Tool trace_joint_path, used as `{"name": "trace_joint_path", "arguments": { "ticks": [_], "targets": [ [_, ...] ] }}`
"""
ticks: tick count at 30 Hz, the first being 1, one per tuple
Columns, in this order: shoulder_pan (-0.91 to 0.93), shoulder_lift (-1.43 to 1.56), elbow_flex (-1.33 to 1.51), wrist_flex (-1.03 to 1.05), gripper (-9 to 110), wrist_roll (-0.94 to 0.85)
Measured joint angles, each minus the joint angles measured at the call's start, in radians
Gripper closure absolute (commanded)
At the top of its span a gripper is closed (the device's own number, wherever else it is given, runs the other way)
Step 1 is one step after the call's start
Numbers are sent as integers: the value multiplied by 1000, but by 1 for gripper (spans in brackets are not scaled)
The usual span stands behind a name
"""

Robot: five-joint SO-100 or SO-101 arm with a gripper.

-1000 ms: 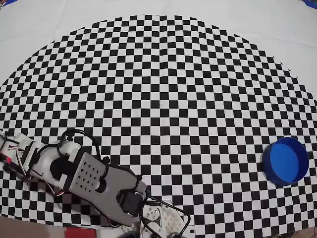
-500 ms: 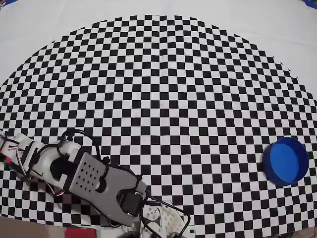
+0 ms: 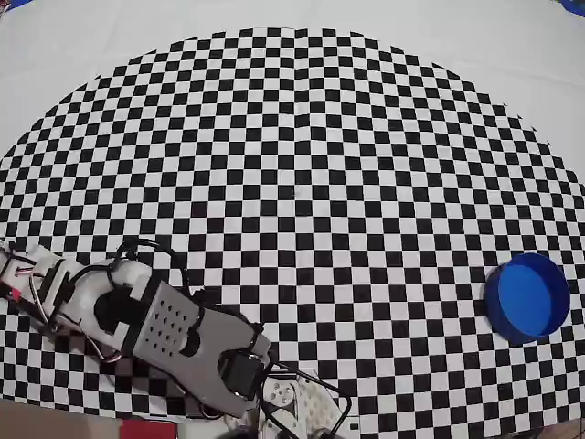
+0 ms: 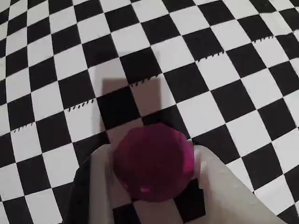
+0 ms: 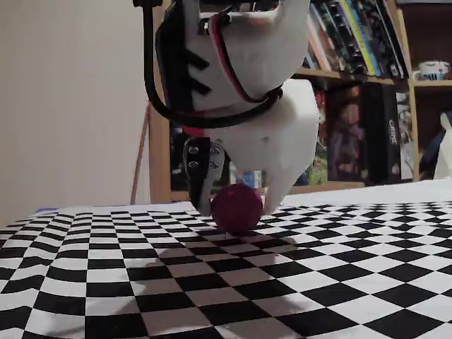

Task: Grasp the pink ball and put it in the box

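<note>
The pink ball (image 4: 154, 161) sits between my gripper's (image 4: 149, 154) two pale fingers, one pressed to each side of it. In the fixed view the ball (image 5: 236, 208) is at the level of the checkered cloth (image 5: 212, 282), held between the white gripper's (image 5: 238, 207) tips. I cannot tell if it touches the cloth. In the overhead view the arm (image 3: 164, 320) reaches to the lower left and hides the ball. The round blue box (image 3: 528, 294) stands open at the far right of the cloth, well away from the gripper.
The black-and-white checkered cloth (image 3: 302, 183) covers the table. The arm's base and cables (image 3: 292, 398) sit at the bottom edge of the overhead view. A bookshelf (image 5: 367, 106) stands behind the table in the fixed view.
</note>
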Motion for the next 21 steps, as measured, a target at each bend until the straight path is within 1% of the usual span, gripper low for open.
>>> {"name": "trace_joint_path", "arguments": {
  "ticks": [18, 21],
  "targets": [
    [49, 399, 250, 0, 101, 0],
    [81, 454, 281, 0, 101, 0]
  ]
}}
